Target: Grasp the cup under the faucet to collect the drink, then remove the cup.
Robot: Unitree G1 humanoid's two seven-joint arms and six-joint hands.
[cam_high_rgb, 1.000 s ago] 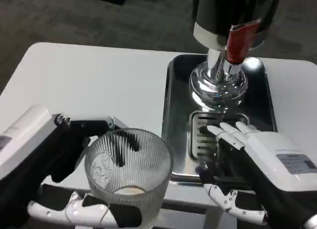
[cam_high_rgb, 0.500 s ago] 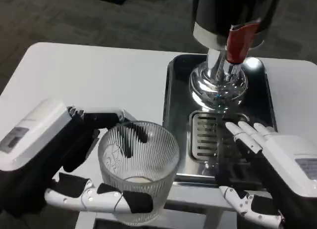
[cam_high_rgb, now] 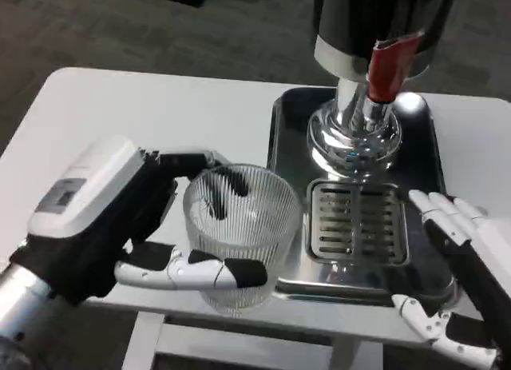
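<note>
Both hands raised: left hand [cam_high_rgb: 120,226] fingers clamped round ribbed glass cup [cam_high_rgb: 239,230], right hand [cam_high_rgb: 467,266] fingers apart, empty.

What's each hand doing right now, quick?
Left hand: holding the clear ribbed glass cup, fingers wrapped around it.
Right hand: open, fingers apart, holding nothing.

Left robot hand [cam_high_rgb: 132,226]: white back, grey label, black palm, white-black fingers [cam_high_rgb: 192,270], silver forearm
</note>
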